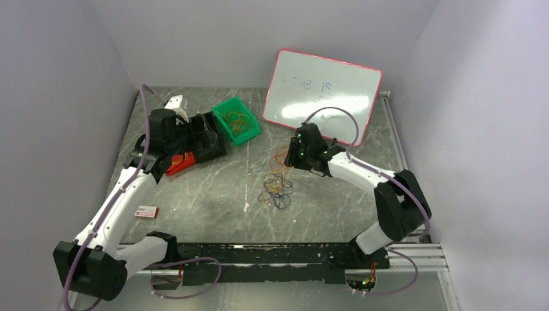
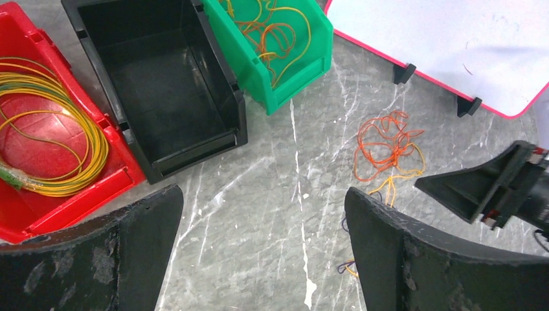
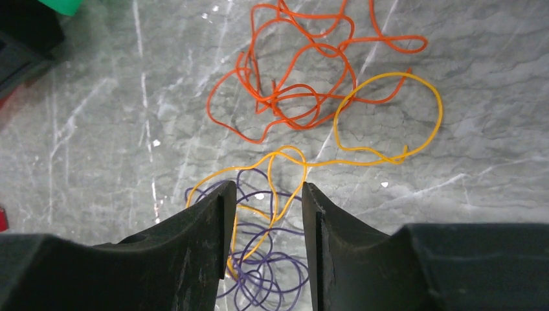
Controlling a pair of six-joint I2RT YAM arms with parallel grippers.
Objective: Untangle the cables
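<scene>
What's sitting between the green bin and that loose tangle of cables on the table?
Nothing: the left wrist view shows only bare grey tabletop between the green bin and the cables.

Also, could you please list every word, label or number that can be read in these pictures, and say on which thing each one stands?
"Love is": faint handwriting on the white rectangular whiteboard with a pink frame; the reading is uncertain.
Print on the small white and red card lying on the grey marbled table: too small to read.
No other text shows.
</scene>
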